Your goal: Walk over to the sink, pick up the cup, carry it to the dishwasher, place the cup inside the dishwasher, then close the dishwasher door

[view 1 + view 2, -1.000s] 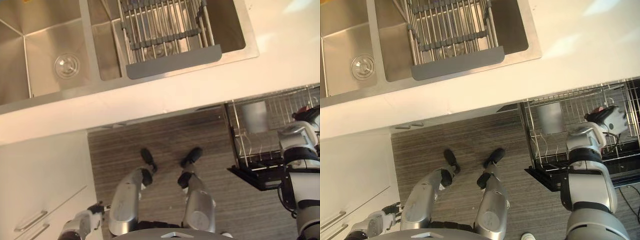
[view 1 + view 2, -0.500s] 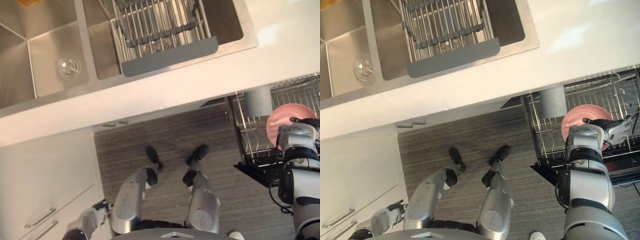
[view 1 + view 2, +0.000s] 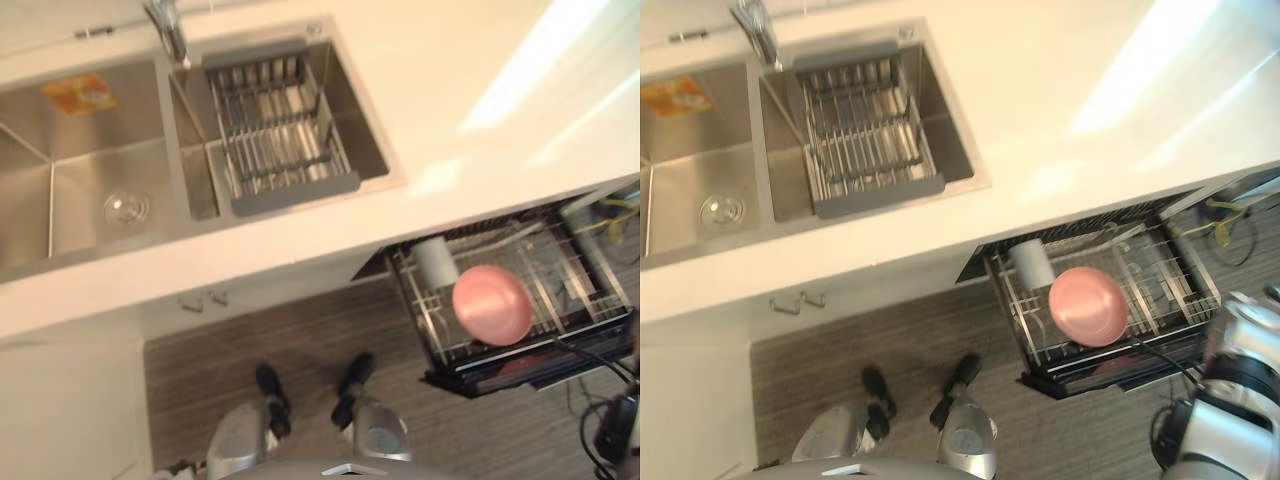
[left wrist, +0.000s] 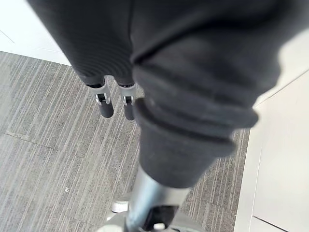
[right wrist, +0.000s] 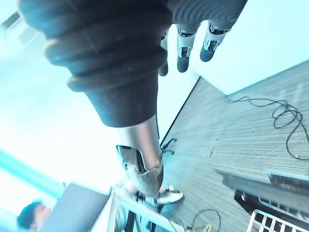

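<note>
Right hand (image 5: 184, 47) has left the dishwasher rack (image 3: 565, 275), fingers apart because it let go of the pink dish; left hand (image 4: 105, 105) loose too.

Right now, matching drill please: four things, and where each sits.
Things: 1 pink dish; 2 grey cup; 3 wire drainer; 4 round drain.
Places: A left sink basin; B dishwasher rack, corner under the counter; C right sink basin; D dishwasher rack, middle.
Pairs: 1-D, 2-B, 3-C, 4-A.
</note>
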